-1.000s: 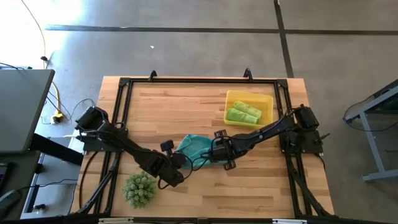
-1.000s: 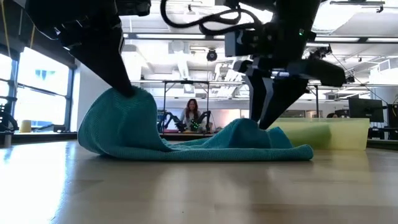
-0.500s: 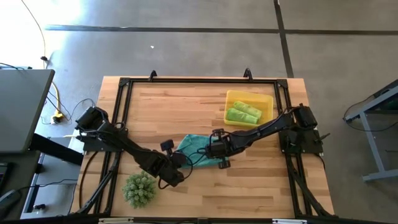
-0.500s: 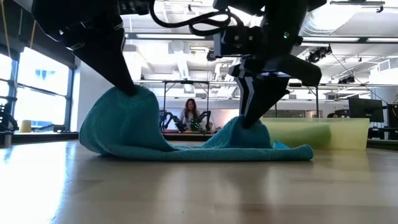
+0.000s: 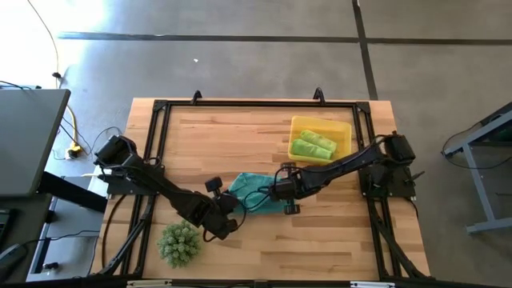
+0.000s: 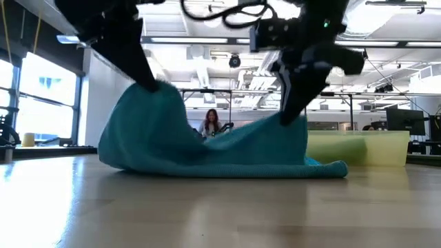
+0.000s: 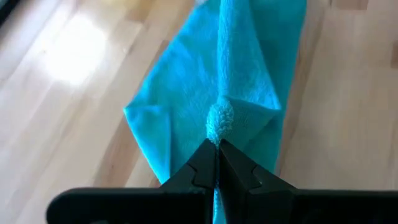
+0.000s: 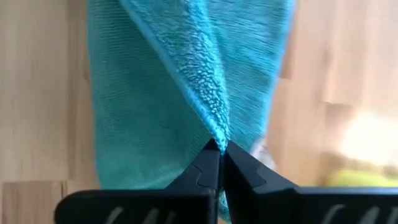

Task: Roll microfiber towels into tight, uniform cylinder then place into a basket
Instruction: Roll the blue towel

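A teal-blue microfiber towel (image 5: pixel 254 190) lies mid-table, held up at two points. My left gripper (image 5: pixel 226 210) is shut on its left end, and my right gripper (image 5: pixel 276 190) is shut on its right part. In the low view the towel (image 6: pixel 207 148) hangs between the left gripper (image 6: pixel 148 83) and the right gripper (image 6: pixel 293 116), its lower edge on the table. The yellow basket (image 5: pixel 346 128) stands at the far right and holds two rolled lime-green towels (image 5: pixel 314 145). My left gripper pinches a bunched bit of the towel's left end (image 7: pixel 219 121) between its two fingers, slanting down from above. That end is lifted and the cloth drapes down from it to the table. My right gripper pinches a raised fold of the towel (image 8: pixel 214 127) between its two fingers, pointing steeply down. The cloth hangs below it and its lower edge (image 6: pixel 324 169) rests on the table.
A spiky green ball plant (image 5: pixel 179 242) sits near the table's front left corner, close to my left arm. A black frame (image 5: pixel 240 104) runs around the tabletop. Bare wood lies in front of the towel. A person (image 6: pixel 210 124) sits in the room behind.
My right gripper has shut on the towel's right part and risen, lifting that part off the table. The cloth between the two grippers now hangs as a raised sheet, while its lower edge has stayed on the table.
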### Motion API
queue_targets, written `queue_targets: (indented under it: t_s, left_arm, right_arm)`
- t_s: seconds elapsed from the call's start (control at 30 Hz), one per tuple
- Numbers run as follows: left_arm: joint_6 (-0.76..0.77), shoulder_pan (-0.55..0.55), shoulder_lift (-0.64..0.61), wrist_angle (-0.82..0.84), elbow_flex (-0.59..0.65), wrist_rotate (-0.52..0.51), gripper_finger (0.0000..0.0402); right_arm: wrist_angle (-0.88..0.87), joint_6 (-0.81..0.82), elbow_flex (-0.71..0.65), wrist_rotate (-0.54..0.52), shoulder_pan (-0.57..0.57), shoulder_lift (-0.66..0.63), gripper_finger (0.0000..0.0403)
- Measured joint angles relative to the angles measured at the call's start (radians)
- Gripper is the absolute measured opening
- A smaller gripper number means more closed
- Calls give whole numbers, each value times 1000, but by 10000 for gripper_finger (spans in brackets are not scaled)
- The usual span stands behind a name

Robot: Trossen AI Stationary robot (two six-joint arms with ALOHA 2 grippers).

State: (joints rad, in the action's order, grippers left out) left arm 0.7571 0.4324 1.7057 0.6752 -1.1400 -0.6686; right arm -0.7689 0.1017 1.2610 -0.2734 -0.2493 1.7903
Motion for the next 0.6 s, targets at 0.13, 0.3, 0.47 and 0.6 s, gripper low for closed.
queue_targets:
  t_s: [0.13,0.3,0.47,0.6]
  left_arm:
    - [0,0,-56,2,0,-77,1]
    - [0,-2,-144,12,-1,-201,1]
    - [-31,-8,-220,36,-1,-311,1]
    - [-89,-8,-279,37,0,-408,1]
  right_arm:
    - [-63,23,0,-75,-5,-75,1]
    - [-103,22,0,-150,-13,-169,0]
    - [-145,-46,0,-277,-33,-231,0]
    - [-170,-86,0,-412,-49,-280,0]
